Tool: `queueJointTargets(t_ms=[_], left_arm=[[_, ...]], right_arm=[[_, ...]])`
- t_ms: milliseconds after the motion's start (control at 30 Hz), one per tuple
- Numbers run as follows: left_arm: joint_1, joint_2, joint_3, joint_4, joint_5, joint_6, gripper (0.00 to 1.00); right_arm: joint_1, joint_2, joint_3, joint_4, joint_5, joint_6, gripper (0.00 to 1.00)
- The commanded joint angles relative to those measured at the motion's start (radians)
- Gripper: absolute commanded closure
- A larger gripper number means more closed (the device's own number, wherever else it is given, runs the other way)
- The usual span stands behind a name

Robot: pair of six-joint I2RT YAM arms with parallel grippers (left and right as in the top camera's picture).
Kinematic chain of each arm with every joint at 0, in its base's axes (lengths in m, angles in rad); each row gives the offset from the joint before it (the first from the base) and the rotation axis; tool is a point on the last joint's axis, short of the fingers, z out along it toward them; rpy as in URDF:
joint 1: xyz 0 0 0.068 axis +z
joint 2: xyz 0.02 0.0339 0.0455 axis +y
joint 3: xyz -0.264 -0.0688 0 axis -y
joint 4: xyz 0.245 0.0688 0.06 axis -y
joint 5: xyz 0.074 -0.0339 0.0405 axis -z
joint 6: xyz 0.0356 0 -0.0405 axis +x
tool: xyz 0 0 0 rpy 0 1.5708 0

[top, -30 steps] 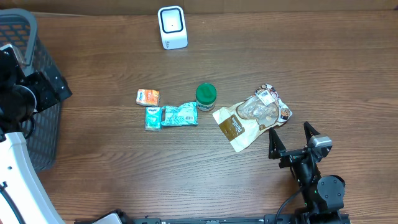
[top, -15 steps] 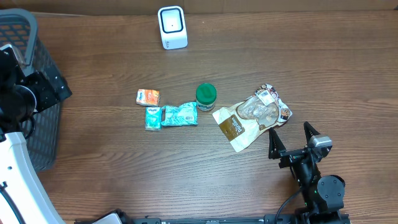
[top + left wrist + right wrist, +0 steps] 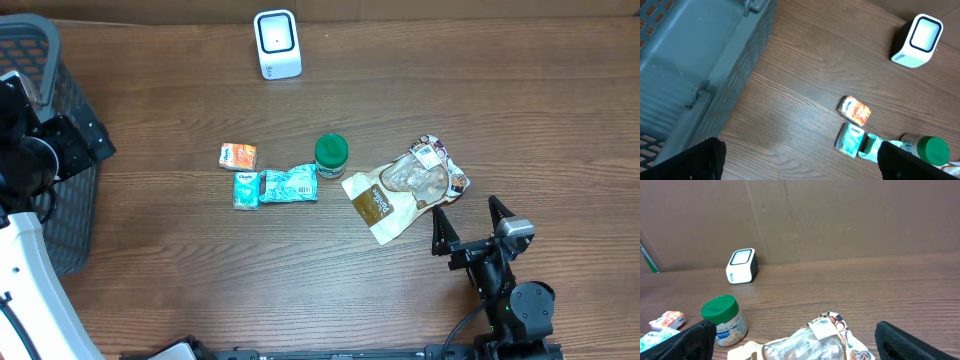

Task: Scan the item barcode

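- Five small packaged items lie in a loose row at the middle of the wood-grain brown tabletop (image 3: 300,290): a small orange packet (image 3: 238,156), a teal pocket tissue pack (image 3: 245,189), a crinkled teal foil wrapper (image 3: 289,184), a squat jar with a green screw lid (image 3: 331,154), and a flat brown-and-clear plastic snack bag (image 3: 405,190).
- One white barcode label (image 3: 429,153) shows on the snack bag's upper right corner, facing up.
- At top centre of the overhead frame stands a white, rounded box-shaped barcode scanner (image 3: 277,44) with a dark-rimmed window, well apart from the row of items.
- Along the left edge sits a grey plastic basket with slotted walls (image 3: 40,60).
- Compared with the earlier overhead frames, no item, arm or finger has shifted.
- At lower right of the overhead frame, the black right fingers (image 3: 441,235) are spread wide and grip nothing.
- The snack bag lies just above them in the frame, near but not touching. In the right wrist view it sits low between the two fingers, with the jar to its left.
- At the left edge, the left fingers (image 3: 695,160) are also spread wide and empty, beside the basket wall. In the left wrist view the orange packet and tissue pack lie right of centre, well apart from them.
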Motion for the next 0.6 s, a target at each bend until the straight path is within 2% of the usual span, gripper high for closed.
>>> queueJointTargets(t_ms=[0,400,567], left_arm=[[0.004,0.005,0.008,0.001,0.014,-0.014,0.01],[0.004,0.005,0.008,0.001,0.014,-0.014,0.01],[0.004,0.005,0.008,0.001,0.014,-0.014,0.00]], right_arm=[[-0.003,-0.010,-0.011,0.006,-0.002,0.003,0.00],[-0.003,-0.010,-0.004,0.026,-0.075,0.010,0.00],[-0.003,0.011,0.080,-0.024,-0.094,0.053,0.00]])
